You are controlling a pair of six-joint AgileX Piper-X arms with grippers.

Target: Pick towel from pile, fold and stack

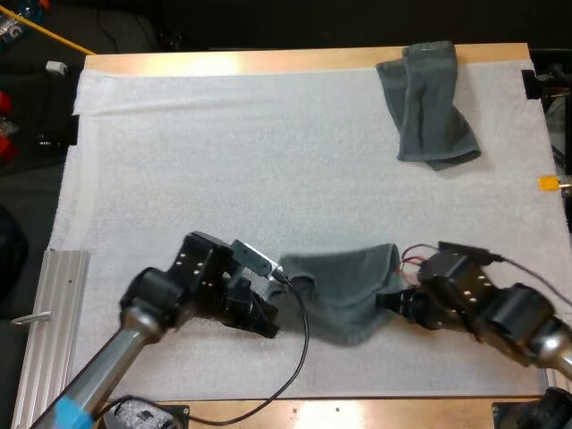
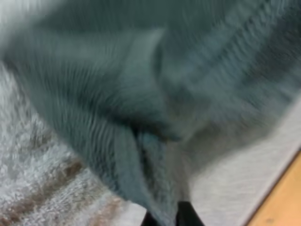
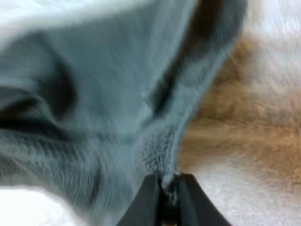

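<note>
In the high view, a dark grey-green towel [image 1: 344, 293] is on the near middle of the white mat [image 1: 223, 161], bunched between both arms. The left gripper [image 1: 288, 284] is at its left edge and the right gripper [image 1: 395, 299] at its right edge. A second towel [image 1: 429, 103] lies far right, well apart, with its far end over the wooden table [image 1: 268, 61].

In the left wrist view, the black fingers [image 2: 187, 216] are clenched on a fold of the towel.

In the right wrist view, the fingers [image 3: 146, 197] pinch the towel's edge from both sides.
</note>
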